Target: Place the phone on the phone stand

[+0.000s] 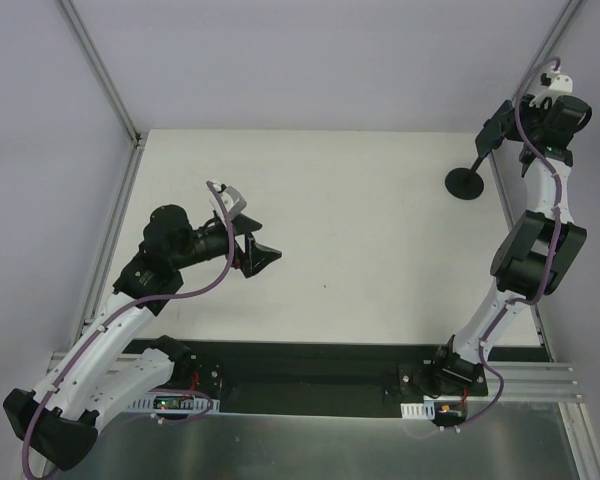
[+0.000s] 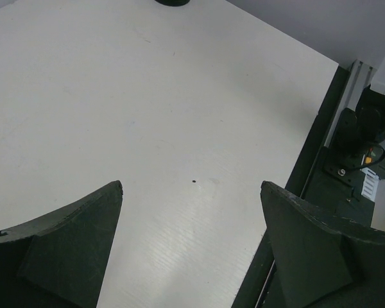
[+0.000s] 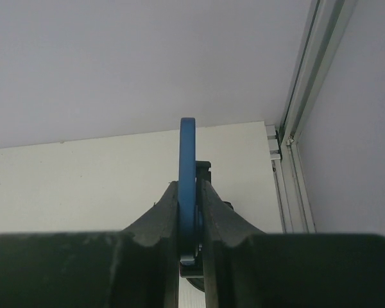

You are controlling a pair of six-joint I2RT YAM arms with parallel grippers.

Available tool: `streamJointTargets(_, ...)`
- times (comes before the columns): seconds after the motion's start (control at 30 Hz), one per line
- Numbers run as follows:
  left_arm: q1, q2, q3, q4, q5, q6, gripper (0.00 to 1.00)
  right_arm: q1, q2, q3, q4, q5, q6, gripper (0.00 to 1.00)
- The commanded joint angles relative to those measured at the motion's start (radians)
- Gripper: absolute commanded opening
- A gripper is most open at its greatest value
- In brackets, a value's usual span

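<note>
Top external view: the phone (image 1: 495,128) is up off the worktop (image 1: 360,220) at the far right corner, pinched in the right jaws. It sits just over the top of the phone stand (image 1: 466,184), whose round base rests on the worktop below. Can't tell from here if the phone touches the holder yet. The left jaws are spread wide w/ nothing btwn them, hanging over the left-middle of the worktop, well apart from all this.

In the right wrist view the phone (image 3: 188,167) shows edge-on as a thin blue strip. The jaws are clamped on its two flat faces, low down. A dark bit just behind it is prob. the stand's holder.

Handling, as I judge it:
- It looks thin, stiff and light.
- The faces are likely slick, so it could pivot or slip in a pinch this narrow.
- Flat-face grip is the right hold, since it leaves the top and edges free to seat.
- A drop from this height wouldn't be kind to it.

Pointing: it's held on edge, faces turned sideways. From above the long axis looks approx. upright w/ a lean, but the exact tilt is hard to read.
</note>
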Motion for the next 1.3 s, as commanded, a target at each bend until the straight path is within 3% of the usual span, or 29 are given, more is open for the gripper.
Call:
streamJointTargets(0.0, 0.017, 0.006, 0.015, 0.052, 0.038, -0.005, 0.87, -0.026, 0.006, 0.135, 0.159, -0.131, 0.027, 0.00)
streamJointTargets(0.3, 0.035, 0.008, 0.003, 0.066, 0.058, -0.025, 0.86, -0.037, 0.050, 0.181, 0.138, -0.291, 0.027, 0.00)
streamJointTargets(0.4, 0.037, 0.008, 0.001, 0.066, 0.056, -0.026, 0.86, -0.023, 0.046, 0.180, 0.097, -0.256, -0.002, 0.10)
streamJointTargets(0.47, 0.038, 0.017, 0.004, 0.066, 0.062, -0.032, 0.86, -0.013, 0.040, 0.186, 0.040, -0.207, -0.051, 0.35)
streamJointTargets(0.5, 0.038, 0.020, 0.009, 0.066, 0.076, -0.031, 0.86, -0.003, 0.037, 0.187, 0.025, -0.185, -0.057, 0.56)
streamJointTargets(0.57, 0.038, 0.023, 0.004, 0.066, 0.081, -0.032, 0.86, 0.004, 0.021, 0.184, -0.003, -0.130, -0.057, 0.71)
streamJointTargets(0.6, 0.037, 0.022, -0.002, 0.066, 0.081, -0.032, 0.86, 0.015, 0.015, 0.184, -0.014, -0.103, -0.059, 0.87)
streamJointTargets(0.7, 0.037, 0.022, -0.008, 0.066, 0.075, -0.037, 0.86, 0.047, -0.025, 0.195, -0.069, 0.008, -0.056, 0.97)
streamJointTargets(0.9, 0.037, -0.043, 0.004, 0.066, 0.047, -0.081, 0.87, 0.099, -0.193, 0.227, -0.316, 0.366, 0.052, 0.96)
streamJointTargets(1.03, 0.037, -0.113, 0.026, 0.028, 0.003, -0.175, 0.89, 0.155, -0.423, 0.160, -0.492, 0.641, 0.112, 0.96)
streamJointTargets(1.13, 0.038, -0.150, 0.031, -0.013, -0.079, -0.251, 0.93, 0.301, -0.599, 0.023, -0.626, 0.771, 0.112, 0.96)
streamJointTargets(1.17, 0.038, -0.158, 0.031, -0.024, -0.097, -0.308, 0.93, 0.411, -0.647, -0.024, -0.652, 0.792, 0.095, 0.96)
streamJointTargets(1.27, 0.038, -0.188, 0.026, -0.044, -0.106, -0.409, 0.93, 0.617, -0.842, -0.259, -0.660, 0.749, 0.124, 0.96)
